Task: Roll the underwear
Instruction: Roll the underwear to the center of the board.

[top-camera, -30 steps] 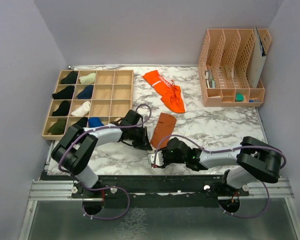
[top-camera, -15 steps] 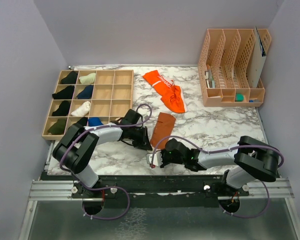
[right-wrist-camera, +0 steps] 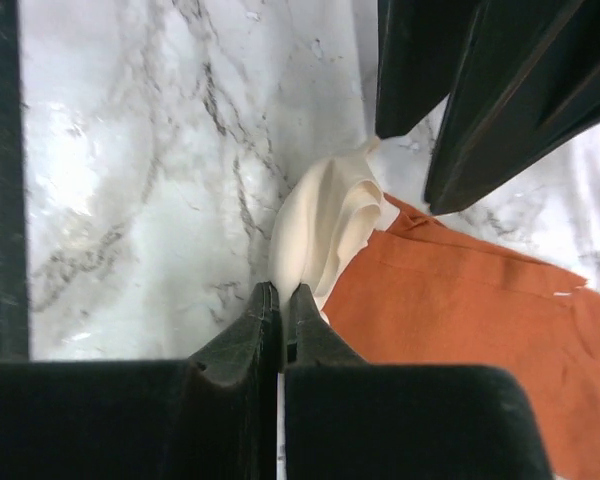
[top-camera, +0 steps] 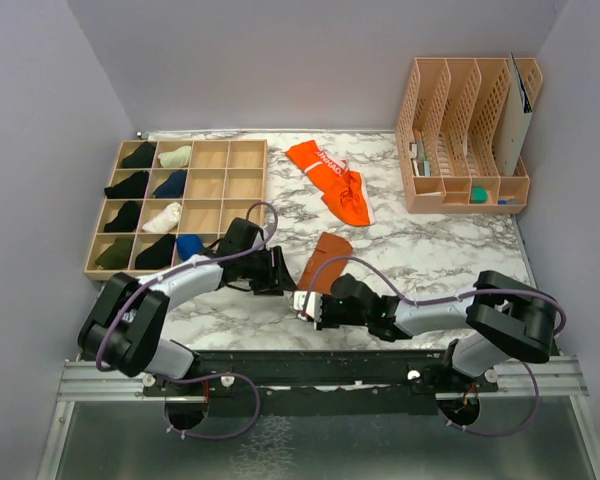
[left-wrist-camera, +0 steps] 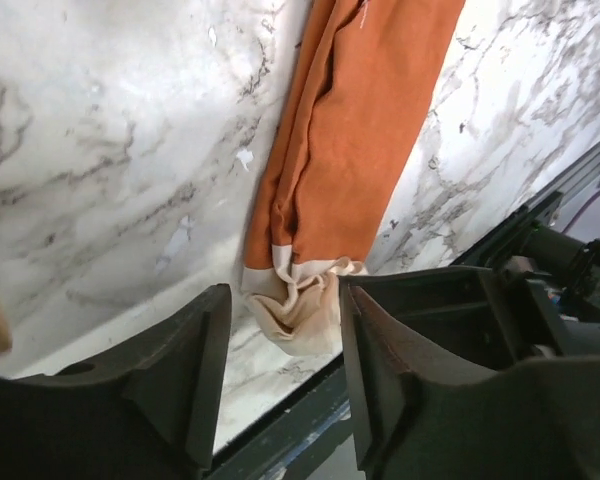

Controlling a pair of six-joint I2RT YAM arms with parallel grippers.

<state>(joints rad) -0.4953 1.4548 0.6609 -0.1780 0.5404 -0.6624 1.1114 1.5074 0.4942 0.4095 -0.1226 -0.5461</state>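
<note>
The rust-brown underwear lies lengthwise near the table's front edge, its cream waistband bunched at the near end. My right gripper is shut on that waistband, with the brown cloth spreading away to its right. In the top view the right gripper sits at the cloth's near tip. My left gripper stands open just left of the cloth; in its own view the left gripper has the waistband just beyond its fingertips, untouched. The bright orange underwear lies crumpled farther back.
A wooden compartment box holding several small rolled bundles stands at the left. A tan file rack stands at the back right. The table's front edge and black rail run right below both grippers.
My left gripper has opened, let go of the waistband and drawn back to the left. My right gripper has shut on the waistband end.
</note>
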